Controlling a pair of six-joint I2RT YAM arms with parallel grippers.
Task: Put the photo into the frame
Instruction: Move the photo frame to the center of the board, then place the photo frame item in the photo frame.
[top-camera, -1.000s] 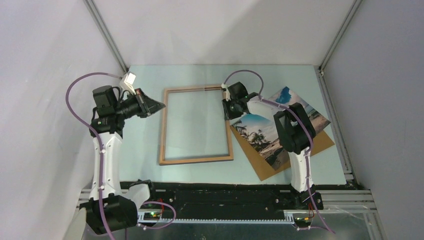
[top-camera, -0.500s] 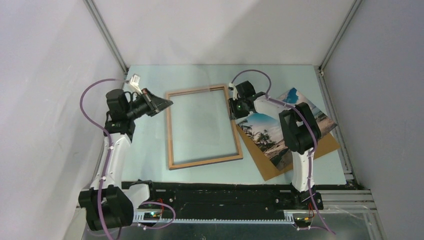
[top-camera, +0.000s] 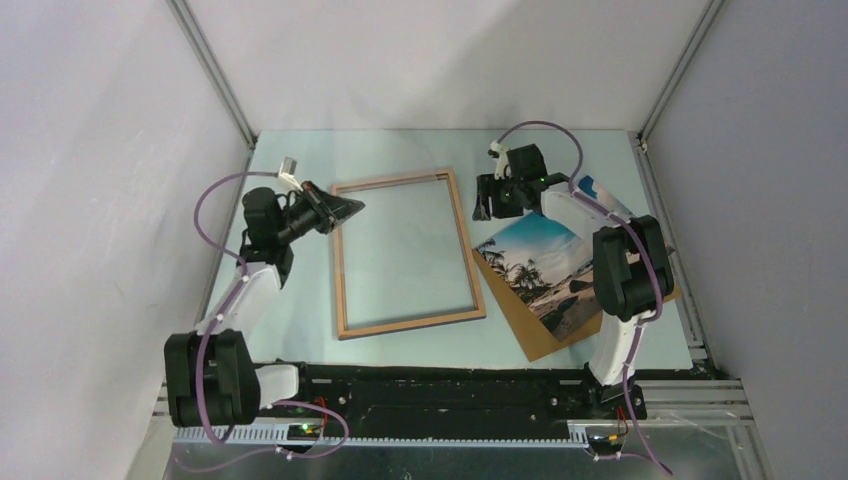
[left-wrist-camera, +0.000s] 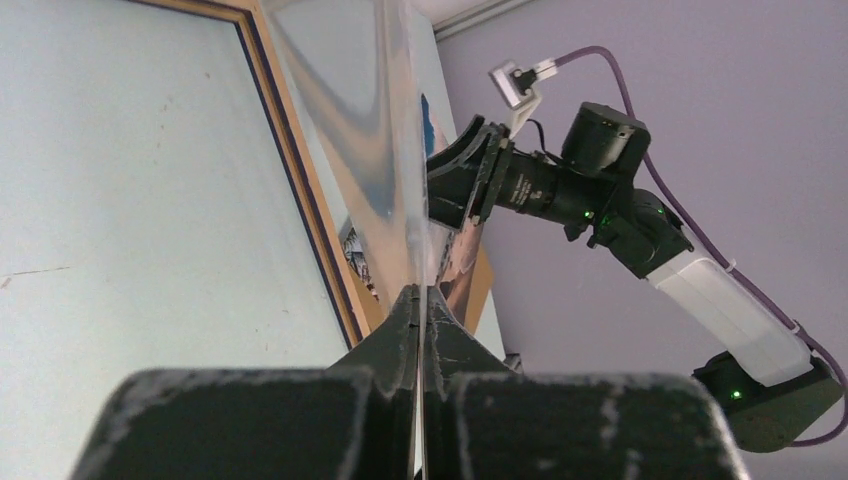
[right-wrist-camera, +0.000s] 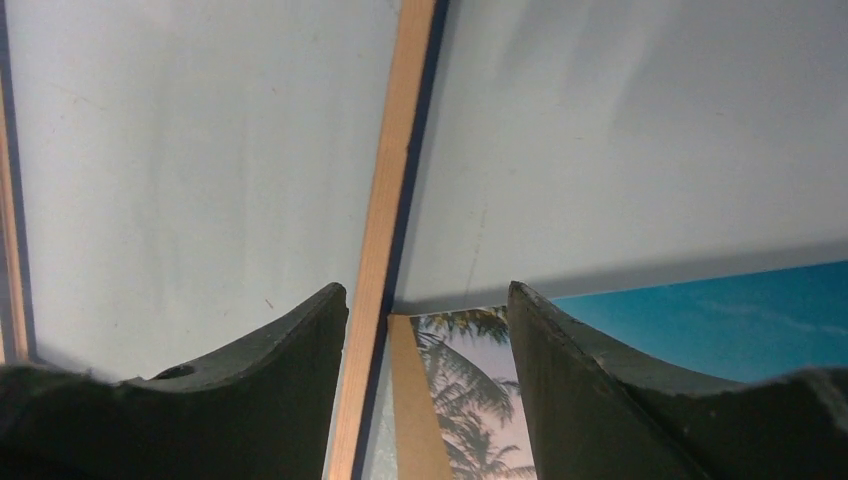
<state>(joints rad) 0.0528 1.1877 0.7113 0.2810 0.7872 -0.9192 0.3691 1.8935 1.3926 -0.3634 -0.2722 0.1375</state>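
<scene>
Left pincer: we see the black two-finger left pincer (top-camera: 357, 205) fully closed with a clear sheet between its jaws. In its wrist view the fingertips (left-wrist-camera: 404, 318) press flat against the sheet. It sits over the far left corner of the frame. It does not touch the rail.

Right pincer: the black right pincer (right-wrist-camera: 428, 300) stands open and grips nothing. It hangs just off the frame's right rail near the far corner. From its wrist camera we see that rail running below the gap between its fingers.

Frame: the large rectangular picture frame (top-camera: 409, 322), with a thin light-wood border and no pane, lies flat in the middle of the table with its wooden side up. No print is inside it.

Photo: the thin rectangular beach photo (top-camera: 535, 262), showing palm trees and blue sky, lies face up and turned at an angle just right of the frame. Its near corner almost meets the right rail.

Backing board: the flat brown backing board (top-camera: 530, 338) lies under the photo and shows past its near edge.

Table: the pale blue-green table (top-camera: 390, 150) carries all of it.
</scene>
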